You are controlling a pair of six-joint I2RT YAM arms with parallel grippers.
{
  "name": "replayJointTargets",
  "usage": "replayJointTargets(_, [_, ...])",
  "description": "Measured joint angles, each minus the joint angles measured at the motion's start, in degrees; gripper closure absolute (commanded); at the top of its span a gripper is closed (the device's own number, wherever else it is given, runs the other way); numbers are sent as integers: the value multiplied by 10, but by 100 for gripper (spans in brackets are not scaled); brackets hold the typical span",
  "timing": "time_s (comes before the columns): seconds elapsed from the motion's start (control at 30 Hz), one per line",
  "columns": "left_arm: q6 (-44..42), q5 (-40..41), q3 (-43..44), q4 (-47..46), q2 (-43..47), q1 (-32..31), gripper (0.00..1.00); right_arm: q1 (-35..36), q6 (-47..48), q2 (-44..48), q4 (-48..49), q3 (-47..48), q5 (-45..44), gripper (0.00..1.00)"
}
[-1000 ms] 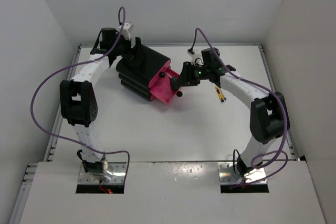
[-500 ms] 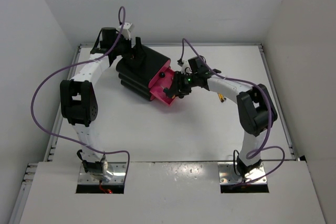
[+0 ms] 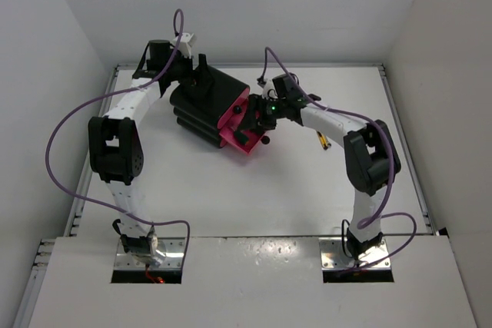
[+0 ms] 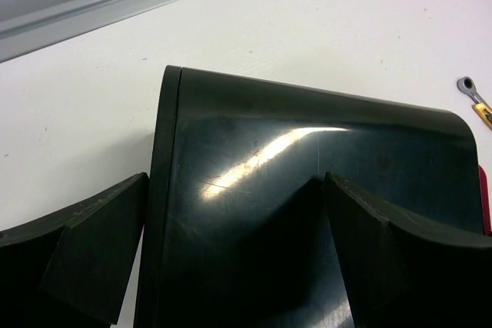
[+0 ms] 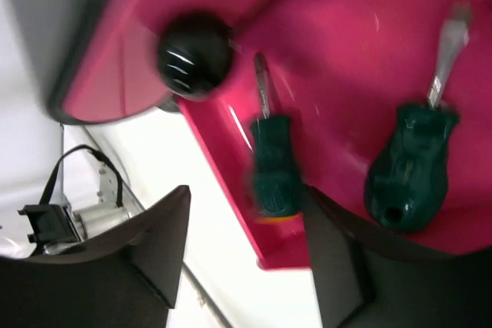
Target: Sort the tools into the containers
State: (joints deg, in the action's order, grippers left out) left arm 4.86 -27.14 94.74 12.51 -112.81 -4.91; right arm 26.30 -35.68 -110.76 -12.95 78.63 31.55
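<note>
Black rounded-corner cabinet (image 3: pixel 204 109) sits upper centre of the top view, its magenta-pink drawer (image 3: pixel 244 137) pulled open. The left gripper (image 4: pixel 236 182) straddles the cabinet's top, jaws spread wide. The right gripper (image 5: pixel 246 197) hovers over the drawer, released. Two green-handled screwdrivers (image 5: pixel 273 178) (image 5: pixel 411 163) lie inside the drawer.

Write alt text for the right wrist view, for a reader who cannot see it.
Two green-handled screwdrivers sit in an open magenta-pink drawer: the left screwdriver, blurred, by its side wall, the right screwdriver further in. A round black knob shows upper left, and the dark fingers of the open end effector frame the bottom edge.
</note>
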Motion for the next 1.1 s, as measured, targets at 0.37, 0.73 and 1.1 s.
replayJointTargets(0.37, [1,-1,0,-1,-1,0,1,-7,69,46,-9,13,9,41])
replayJointTargets(0.73, [1,-2,0,-1,-1,0,1,-100,353,222,-76,-153,-19,38])
replayJointTargets(1.1, [1,-2,0,-2,-1,0,1,-104,309,133,-67,-182,3,36])
